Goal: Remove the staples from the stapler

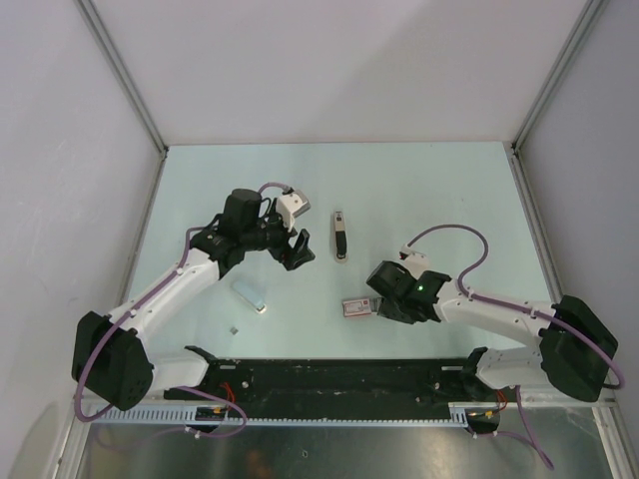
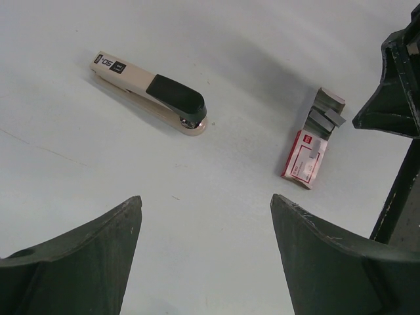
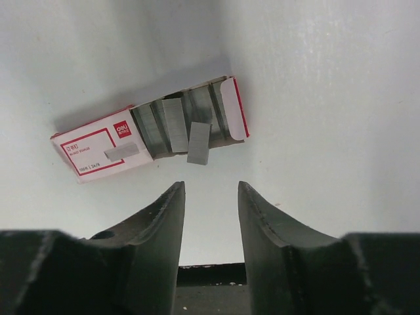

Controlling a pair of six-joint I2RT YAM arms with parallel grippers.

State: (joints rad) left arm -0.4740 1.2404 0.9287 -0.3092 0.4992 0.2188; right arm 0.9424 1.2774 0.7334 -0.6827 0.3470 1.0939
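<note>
2 staplers (image 2: 151, 93), 1 staple box (image 3: 98, 147), 1 staples bar (image 1: 250, 295); l fingers (image 2: 115, 226) wide open, r fingers (image 3: 172, 203) part open, both empty.

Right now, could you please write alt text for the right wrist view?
An open red-and-white staple box lies on the pale table, grey staple strips inside. The right claw hangs beside it, parted and empty.

One stapler beige, black cap. Staples (image 1: 250, 293) pale silvery-blue. Box (image 3: 98, 151) white, red border. Boxed strips (image 3: 172, 125) grey.

One stapler: matt beige plastic, smooth black cap. Box (image 3: 98, 149) ahead of R gripper (image 3: 210, 186): printed card; strips (image 3: 199, 142) dull grey metal.
</note>
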